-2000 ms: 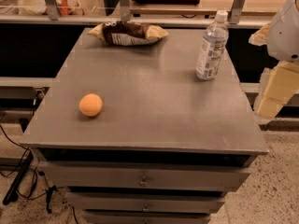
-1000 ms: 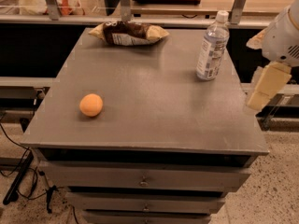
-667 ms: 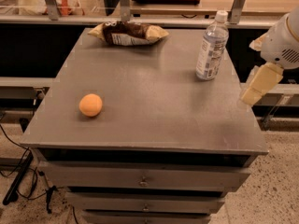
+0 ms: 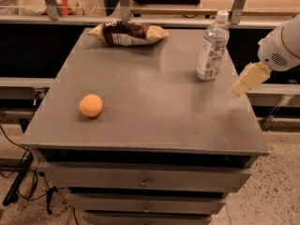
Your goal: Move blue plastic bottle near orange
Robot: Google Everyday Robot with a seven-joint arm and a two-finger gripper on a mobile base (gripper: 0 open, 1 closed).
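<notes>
Gripper (image 4: 243,80) hung at the counter's (image 4: 154,88) right edge, holding nothing, opening unclear, with the upright blue plastic bottle (image 4: 212,46) just to its left and the orange (image 4: 91,105) well beyond.

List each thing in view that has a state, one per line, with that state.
blue plastic bottle: upright, cap on, standing at the back right of the table, not held.
orange: resting on the table's front left, well apart from the bottle.
snack bag: lying flat at the table's back edge.
gripper: in the air at the table's right edge, beside the bottle, not touching it.
drawers: shut.
</notes>
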